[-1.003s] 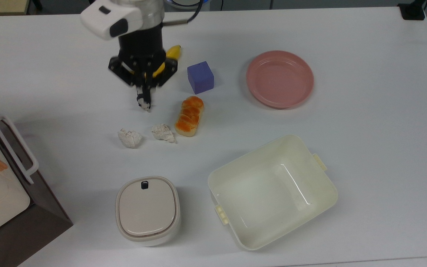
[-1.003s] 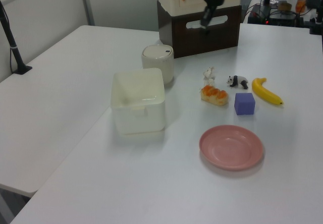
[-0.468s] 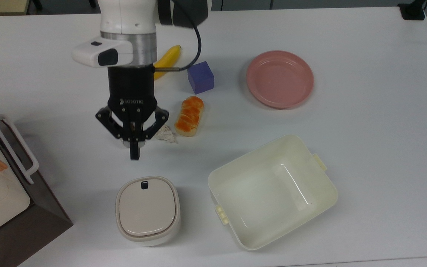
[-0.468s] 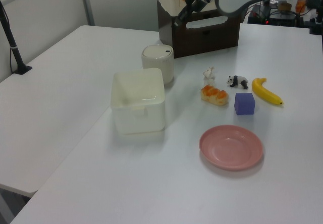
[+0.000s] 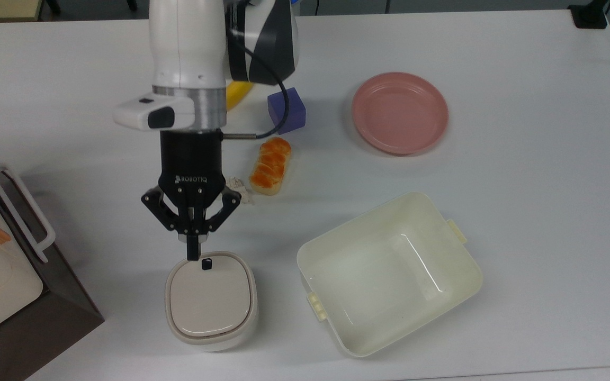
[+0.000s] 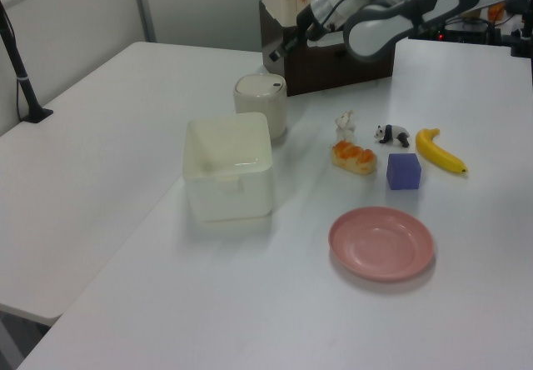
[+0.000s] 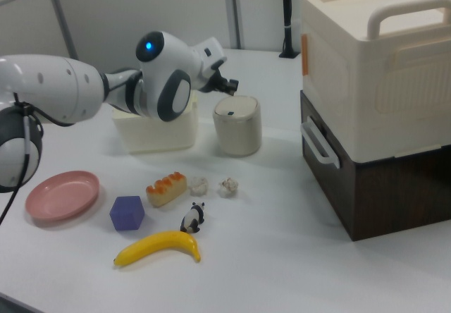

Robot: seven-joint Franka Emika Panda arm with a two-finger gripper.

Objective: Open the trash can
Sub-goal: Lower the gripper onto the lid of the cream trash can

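The trash can [image 5: 211, 301] is a small cream-white rounded bin with a flat beige lid that lies closed. A small black button [image 5: 206, 263] sits at the lid's edge nearest the arm. My gripper [image 5: 193, 253] is shut with nothing in it. In the top view its black fingertips point down just beside the button, over the can's rim. In the left view the gripper [image 6: 273, 56] hangs a little above the trash can [image 6: 260, 103]. The right view shows the gripper [image 7: 233, 84] just over the trash can [image 7: 237, 126].
A large cream lidless tub [image 5: 458, 275] stands on the top view's right of the can. A brown box [image 5: 56, 296] with a white handle stands on the top view's left. Behind the arm lie bread [image 5: 269, 165], crumpled paper [image 5: 240, 186], a purple cube [image 5: 295, 114] and a pink plate [image 5: 399, 112].
The arm has swept from beside the banana, over the crumpled papers, to the trash can's button edge. The fingers stayed shut and the lid stayed closed.
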